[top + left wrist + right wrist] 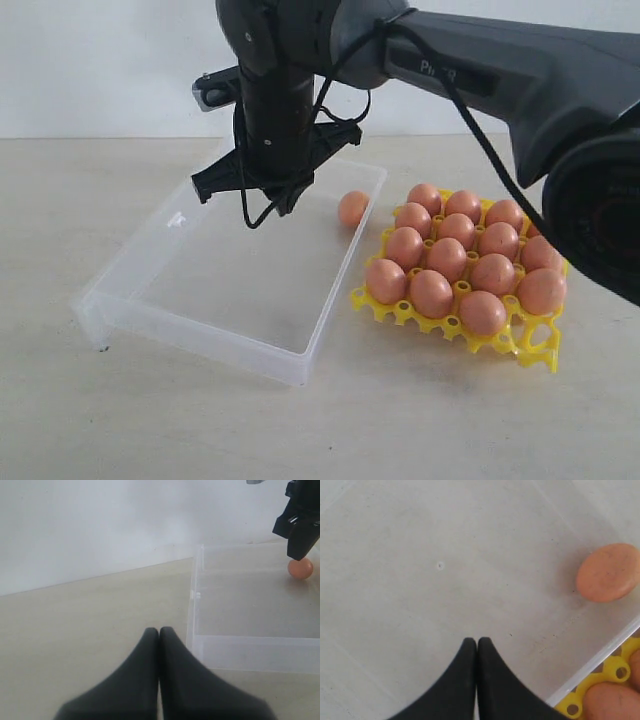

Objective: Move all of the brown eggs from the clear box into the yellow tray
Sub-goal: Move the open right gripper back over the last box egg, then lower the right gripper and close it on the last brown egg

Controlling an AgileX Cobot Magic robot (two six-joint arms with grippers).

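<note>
Nearest the exterior lens, my right arm's dark housing (pixel 600 215) fills the right edge and hides part of the yellow tray's (pixel 400 312) far corner.

1. Status. My right gripper (pixel 287 207) hangs above the floor of the clear box (pixel 200 335) with its fingers (pixel 487 680) pressed tip to tip, holding nothing. My left gripper (pixel 159 629) is likewise clenched and empty, parked over the table outside the box.
2. Target. One brown egg (pixel 352 208) lies in the box, close to the wall on the tray side. The other eggs (pixel 446 259) sit in tray cells; the near corner cell (pixel 537 343) looks vacant.
3. Procedure, as I judge it. Spread the right fingers fully before any descent. Shift sideways until the egg is centred between them, then lower.
4. Orientation. Straddle the egg across its narrow width, keeping the pad on the wall side clear of the plastic.
5. Caution. A smooth oval may roll if one pad touches first. Close slowly, with light force, and lift straight up.
</note>
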